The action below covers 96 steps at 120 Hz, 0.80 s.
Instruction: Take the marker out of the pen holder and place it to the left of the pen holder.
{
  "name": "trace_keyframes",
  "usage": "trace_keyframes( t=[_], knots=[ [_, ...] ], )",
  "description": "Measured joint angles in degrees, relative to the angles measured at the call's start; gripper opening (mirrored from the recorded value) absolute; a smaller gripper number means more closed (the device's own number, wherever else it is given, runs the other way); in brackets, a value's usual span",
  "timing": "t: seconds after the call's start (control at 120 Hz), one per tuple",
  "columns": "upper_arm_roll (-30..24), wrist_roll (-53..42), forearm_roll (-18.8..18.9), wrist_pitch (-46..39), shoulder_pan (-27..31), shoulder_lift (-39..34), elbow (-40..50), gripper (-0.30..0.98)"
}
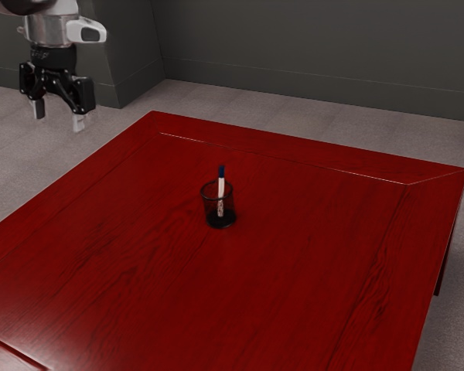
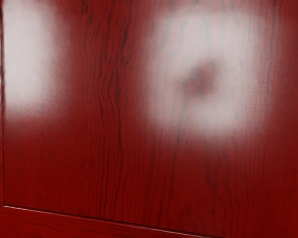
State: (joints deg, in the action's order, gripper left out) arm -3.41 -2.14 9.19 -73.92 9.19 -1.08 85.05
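Observation:
In the exterior view my gripper (image 1: pixel 59 121) hangs high at the upper left, its two fingers apart with nothing between them. The marker (image 1: pixel 221 188), white with a dark blue top end, stands nearly upright inside the pen holder (image 1: pixel 209 209), a small black see-through cup. Its blue end sticks out above the rim. Holder and marker stand on the red table, well away from my gripper toward the exterior view's right.
The red wooden table (image 1: pixel 139 286) has a raised border line near its edges. In the wrist view the tabletop (image 2: pixel 139 173) shows wood grain, pale reflections and a border seam. Grey walls stand behind.

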Motion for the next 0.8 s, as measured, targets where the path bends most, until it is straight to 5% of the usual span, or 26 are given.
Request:
trace_keyframes(
  t=[0.217,0.325,0.383,0.45,0.567,0.8],
  knots=[
    [0.14,-0.1,0.65,-7.12,3.15,0.28,0.11,0.69],
    [1.28,-0.03,0.06,-13.26,1.37,6.11,0.08,0.69],
    [1.34,0.44,0.6,-17.47,-4.26,11.65,0.08,0.69],
    [1.33,0.99,1.37,-27.27,-10.11,15.42,6.04,0.68],
    [2.0,1.85,1.15,-48.58,-11.28,23.93,9.99,0.68],
    [5.53,3.74,-7.9,-75.16,-13.52,32.28,7.95,0.68]
  ],
)
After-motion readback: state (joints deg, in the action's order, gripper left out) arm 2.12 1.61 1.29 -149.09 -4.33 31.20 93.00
